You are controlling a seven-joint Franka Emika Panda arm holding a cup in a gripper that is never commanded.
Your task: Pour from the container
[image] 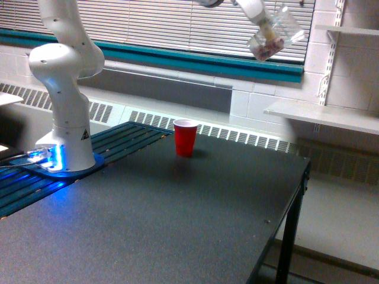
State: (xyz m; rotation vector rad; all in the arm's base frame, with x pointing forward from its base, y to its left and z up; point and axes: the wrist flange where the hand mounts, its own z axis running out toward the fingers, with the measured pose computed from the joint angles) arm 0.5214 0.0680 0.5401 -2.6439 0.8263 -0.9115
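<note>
High near the top of the exterior view, the clear container [273, 36], tilted with pinkish-brown bits inside, rides in the arm's pincer [260, 18], which is clamped around it. It hangs well above and right of the red cup [185, 137] on the dark surface [177, 225]; pouring likely requires carrying it over that cup first.

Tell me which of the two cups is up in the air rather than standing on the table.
The clear container, tilted in the gripper near the blinds, with pinkish bits inside. The red cup stands upright on the black table.
</note>
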